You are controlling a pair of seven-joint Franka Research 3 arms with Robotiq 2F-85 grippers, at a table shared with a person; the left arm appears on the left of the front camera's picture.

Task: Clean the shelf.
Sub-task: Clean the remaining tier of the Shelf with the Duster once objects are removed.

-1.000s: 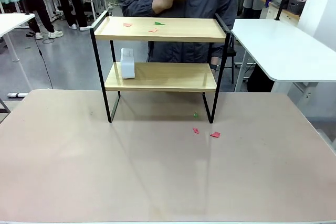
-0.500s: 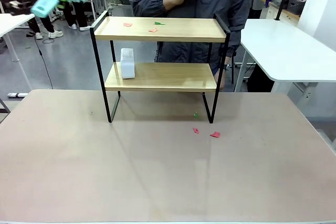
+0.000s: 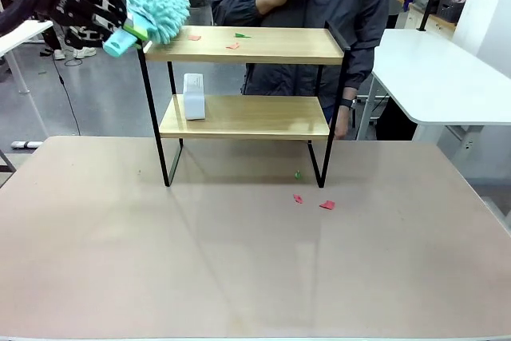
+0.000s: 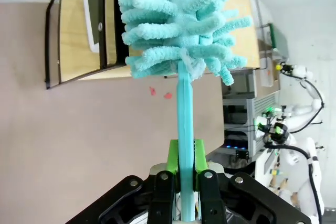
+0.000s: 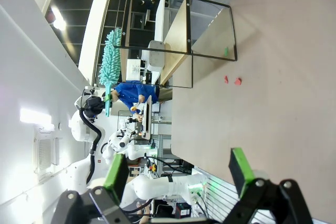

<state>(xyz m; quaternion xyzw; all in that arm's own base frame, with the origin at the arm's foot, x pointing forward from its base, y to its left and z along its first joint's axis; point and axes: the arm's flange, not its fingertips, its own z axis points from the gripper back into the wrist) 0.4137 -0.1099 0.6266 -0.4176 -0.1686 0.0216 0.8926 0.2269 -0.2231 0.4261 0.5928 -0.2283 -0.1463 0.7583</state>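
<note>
Pale brown tabletop (image 3: 239,269) in foreground; right white table (image 3: 435,77) and left white table (image 3: 20,31) beyond it; grey floor (image 3: 104,101) between; white wall panel (image 3: 491,5) at right edge; bright lamp (image 5: 59,20) overhead

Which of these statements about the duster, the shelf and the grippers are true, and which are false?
1. The left gripper holds the teal duster by its handle. True.
2. The duster head is at the right end of the shelf. False: in the front view it is at the top board's left end.
3. A white box stands on the lower board. True.
4. The top board carries nothing. False: paper scraps lie on it.
5. The right gripper is shut. False: it is open.
</note>
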